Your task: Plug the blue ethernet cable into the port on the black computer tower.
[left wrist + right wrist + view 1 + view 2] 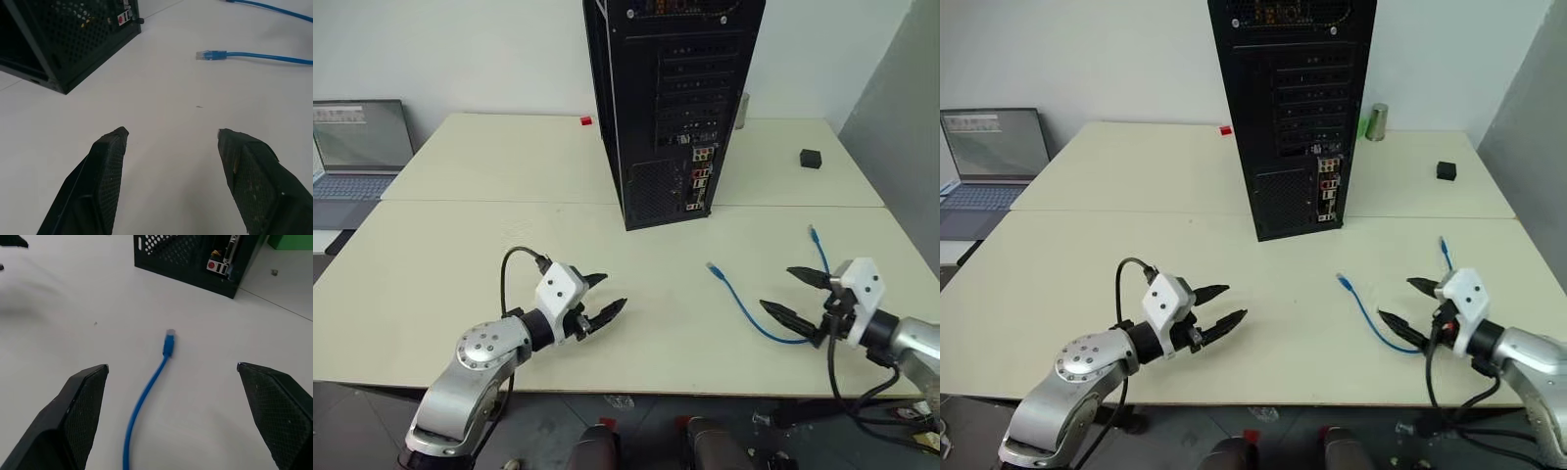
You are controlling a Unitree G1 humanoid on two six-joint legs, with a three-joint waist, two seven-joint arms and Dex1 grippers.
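Observation:
The black computer tower [671,98] stands upright at the table's middle back, its rear face toward me with a column of coloured connectors [700,181]; the port cannot be singled out among them. The blue ethernet cable [744,308] lies loose on the table, right of centre, one plug [712,266] nearer the tower, the other end [813,233] further right. My right gripper [798,294] hovers open just beside the cable's curve, nothing between its fingers. My left gripper [604,299] is open over bare table at the front left, well apart from the cable [264,56].
A grey laptop [357,147] sits open at the far left. A small black box [811,159] and a metal can [1377,121] stand at the back right, a small red piece [586,121] behind the tower. The table's seam [509,202] runs across at the tower's base.

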